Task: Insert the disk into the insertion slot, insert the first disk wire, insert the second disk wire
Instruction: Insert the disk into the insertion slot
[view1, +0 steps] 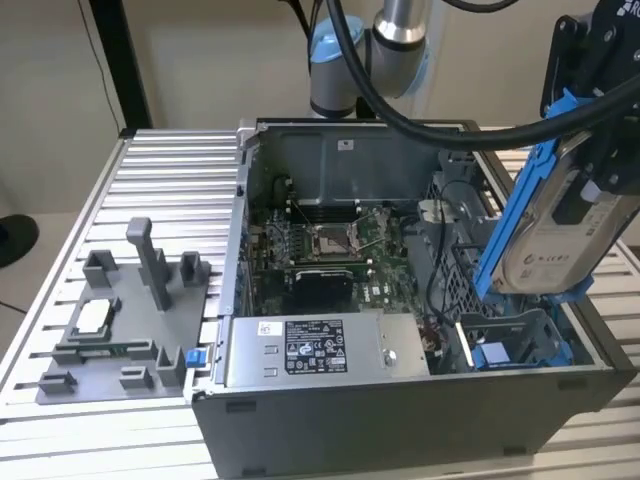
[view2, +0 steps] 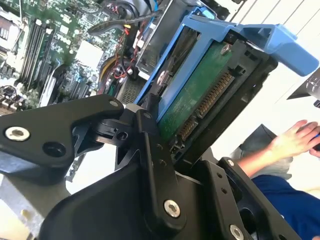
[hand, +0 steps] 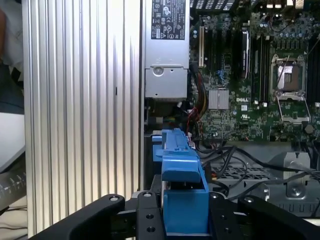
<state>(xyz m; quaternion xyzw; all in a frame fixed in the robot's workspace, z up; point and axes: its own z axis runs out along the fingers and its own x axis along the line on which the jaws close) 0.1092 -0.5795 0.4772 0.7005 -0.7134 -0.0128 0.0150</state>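
The disk (view1: 548, 250), a silver drive in a blue carrier, hangs tilted above the exterior view's right end of the open computer case. My gripper (view1: 592, 185) is shut on it from above. In the second wrist view the disk's green board and connector (view2: 200, 95) face the camera, with a black finger (view2: 150, 140) against the carrier's edge. In the first wrist view the blue carrier (hand: 180, 185) sits between my fingers (hand: 145, 220). The insertion slot's grey perforated cage (view1: 455, 262) (hand: 260, 172) lies below the disk. Loose cables (hand: 220, 155) run beside the cage; which are the disk wires I cannot tell.
The case (view1: 400, 420) stands on a ribbed aluminium table (view1: 150, 190). A grey plastic fixture tray (view1: 120, 320) lies at the exterior view's left. The power supply (view1: 320, 350) fills the case's near side, the motherboard (view1: 330, 250) the middle. A person's hand (view2: 295, 140) shows beyond the table.
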